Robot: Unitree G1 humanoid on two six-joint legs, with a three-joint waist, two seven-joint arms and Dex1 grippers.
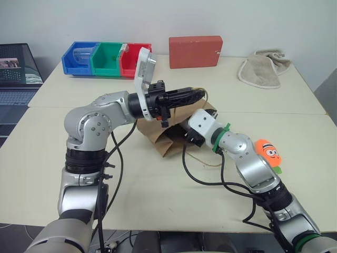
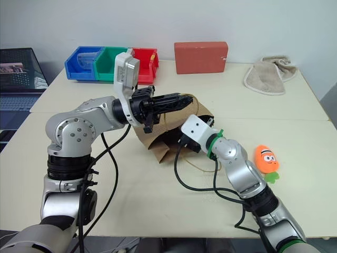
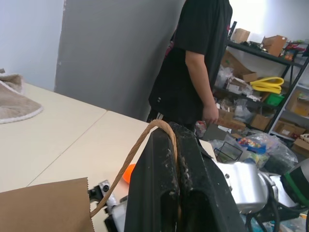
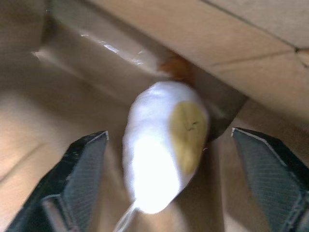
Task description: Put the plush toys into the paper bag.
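Inside the paper bag (image 1: pixel 168 138), right claw (image 4: pixel 169 183) spread wide (egg (image 4: pixel 161 154) between), left claw (image 3: pixel 176 159) pinching handle (image 3: pixel 137 154).

Head views: even, bright room light over tabletop (image 1: pixel 158 200); we see soft, faint shadows under arms and cables, no glare. Focus sharp across whole tabletop. Inside paper bag (image 4: pixel 120 29): dim, warm brown cast; egg toy (image 4: pixel 161 145) overexposed, white body blown out, edges smeared by blur; glossy streak of reflected light on bag wall behind egg. Fingers (image 4: pixel 82 179) beside egg fairly sharp. Left wrist view: bright backlit wall behind person (image 3: pixel 193 63), near fingers (image 3: pixel 159 193) dark.
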